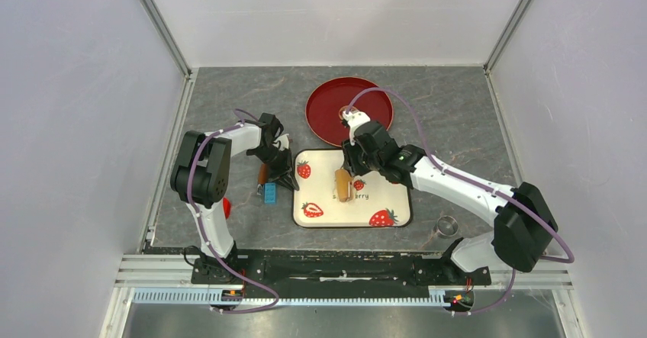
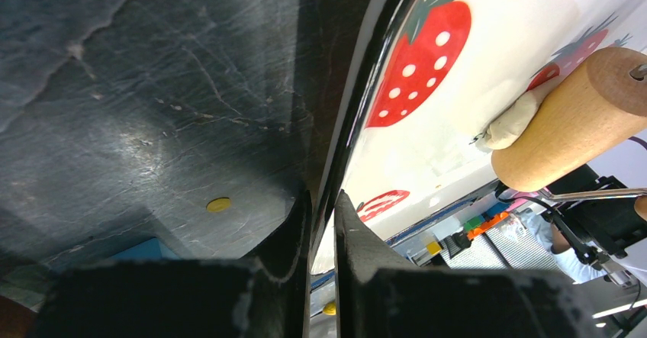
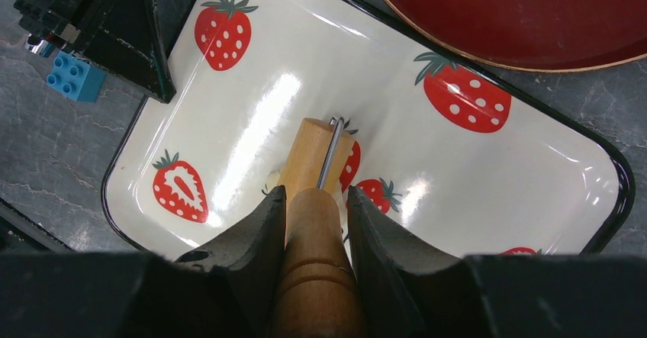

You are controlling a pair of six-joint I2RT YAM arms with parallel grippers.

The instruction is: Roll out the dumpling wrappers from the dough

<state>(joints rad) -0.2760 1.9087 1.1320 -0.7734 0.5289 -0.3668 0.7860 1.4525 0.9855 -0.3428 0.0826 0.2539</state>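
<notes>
Dough, soft pale cream lump (image 2: 511, 121), squashed under tan wooden roller (image 2: 568, 117) on white strawberry-print tray (image 2: 481, 48); left gripper (image 2: 323, 197) pinching tray rim.
Right wrist: right gripper (image 3: 317, 194) clamped on roller handle; dough at roller's 9 o'clock, liable to stick.
Top: rim pinch at tray's 10 o'clock; risk of slipping, tray skidding.

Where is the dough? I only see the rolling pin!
The dough is on the strawberry tray, squashed under the wooden roller near the tray's middle; a pale edge peeks out in the left wrist view.
</notes>
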